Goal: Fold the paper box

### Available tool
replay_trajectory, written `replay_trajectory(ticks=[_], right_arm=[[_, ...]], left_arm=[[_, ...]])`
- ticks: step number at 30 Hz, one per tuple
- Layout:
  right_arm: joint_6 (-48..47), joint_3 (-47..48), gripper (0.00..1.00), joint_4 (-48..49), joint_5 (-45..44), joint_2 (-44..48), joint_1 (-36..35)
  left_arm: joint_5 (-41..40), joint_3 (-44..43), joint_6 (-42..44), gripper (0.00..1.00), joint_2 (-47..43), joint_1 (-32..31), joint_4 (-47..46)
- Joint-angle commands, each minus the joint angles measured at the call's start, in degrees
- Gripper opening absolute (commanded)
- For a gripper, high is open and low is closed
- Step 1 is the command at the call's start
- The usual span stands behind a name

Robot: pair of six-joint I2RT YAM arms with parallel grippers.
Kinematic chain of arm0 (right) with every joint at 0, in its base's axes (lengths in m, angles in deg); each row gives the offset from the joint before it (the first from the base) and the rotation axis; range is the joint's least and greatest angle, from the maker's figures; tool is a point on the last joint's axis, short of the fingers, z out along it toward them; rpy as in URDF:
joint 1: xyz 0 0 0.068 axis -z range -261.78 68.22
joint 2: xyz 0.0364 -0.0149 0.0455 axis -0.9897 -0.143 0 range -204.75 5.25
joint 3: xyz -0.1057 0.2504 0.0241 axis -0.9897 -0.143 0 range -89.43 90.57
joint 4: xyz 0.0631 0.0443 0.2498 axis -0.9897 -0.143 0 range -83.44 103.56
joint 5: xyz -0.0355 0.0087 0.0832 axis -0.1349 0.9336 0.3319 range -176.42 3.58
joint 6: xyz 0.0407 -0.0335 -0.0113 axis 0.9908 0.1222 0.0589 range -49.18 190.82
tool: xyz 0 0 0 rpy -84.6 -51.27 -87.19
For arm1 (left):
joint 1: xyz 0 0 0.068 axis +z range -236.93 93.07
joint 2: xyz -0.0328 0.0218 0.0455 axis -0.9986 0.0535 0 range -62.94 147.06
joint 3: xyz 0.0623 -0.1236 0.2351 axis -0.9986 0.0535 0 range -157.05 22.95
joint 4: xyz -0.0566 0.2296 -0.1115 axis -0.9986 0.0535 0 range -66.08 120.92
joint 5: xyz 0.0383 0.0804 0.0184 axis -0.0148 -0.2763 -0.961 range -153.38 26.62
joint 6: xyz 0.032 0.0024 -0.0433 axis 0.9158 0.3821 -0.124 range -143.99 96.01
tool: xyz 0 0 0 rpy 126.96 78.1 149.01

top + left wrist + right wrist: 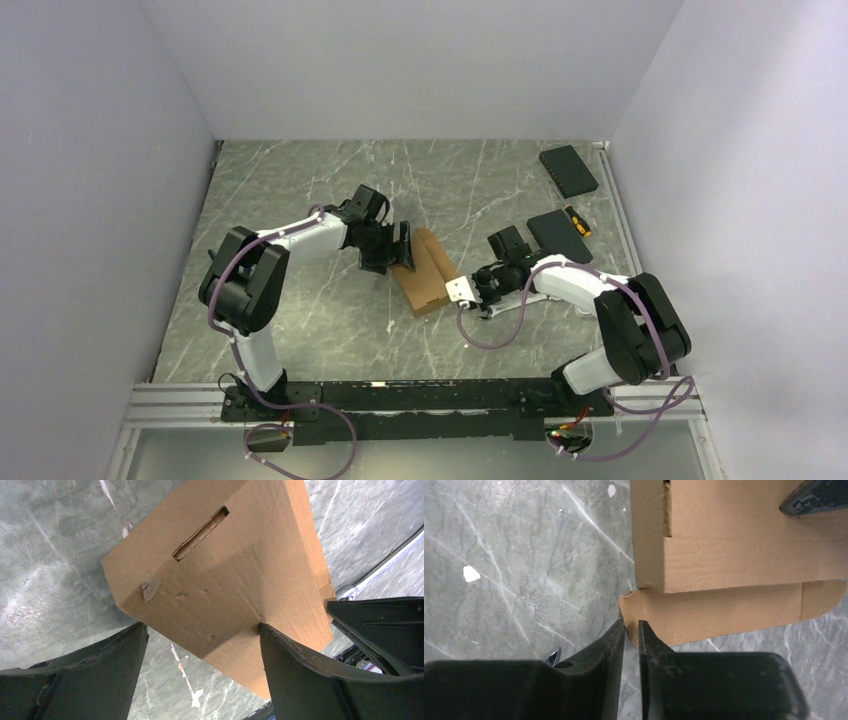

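The paper box [425,275] is brown cardboard, partly folded, lying mid-table between both arms. My left gripper [405,248] is at its far left end, open wide. In the left wrist view a corner of the box [225,570], with a slot cut in it, reaches between the spread fingers of that gripper [202,627]; the right finger [300,670] touches the cardboard. My right gripper [462,292] is at the box's near right corner. In the right wrist view its jaws [631,624] are nearly together on the corner of a loose flap [734,610] that sticks out under the box body [734,540].
Two black flat pads [568,169] [560,236] lie at the back right, with a small yellow-and-black tool [578,220] between them. White walls close in the marble table on three sides. A left fingertip [819,497] shows over the box in the right wrist view.
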Motion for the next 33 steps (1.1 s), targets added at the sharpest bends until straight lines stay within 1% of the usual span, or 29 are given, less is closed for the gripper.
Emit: replay_trajectory(ticks=[1,3,6,12,19,28,33], right_arm=[[4.16,2.73,0.16,1.49,1.15,-0.73,-0.24],[5.78,3.10,0.10,2.00,0.92,-0.92,-0.24],[7.75,3.81,0.05,2.23,-0.01,-1.59,-0.40],[11.93,5.81,0.00,1.90,-2.10,-3.19,-1.32],[14.96,8.33,0.00,0.33,-3.01,-5.10,-2.57],[12.48,8.35,0.00,-2.08,-0.84,-3.50,-3.85],[13.35,8.46,0.00,-1.68,-0.53,-2.55,-5.18]], left_arm=[[-3.24,1.96,2.67,0.86,1.68,0.22,2.80],[-3.10,2.00,2.66,0.86,1.67,0.20,2.72],[-2.89,2.00,2.67,0.86,1.90,0.16,2.66],[-2.70,1.97,2.67,0.85,1.93,0.16,2.66],[-2.44,1.81,2.67,0.85,1.99,0.20,2.70],[-2.13,1.26,2.49,0.85,2.32,0.21,2.89],[-1.91,0.94,2.49,0.85,2.55,0.21,2.98]])
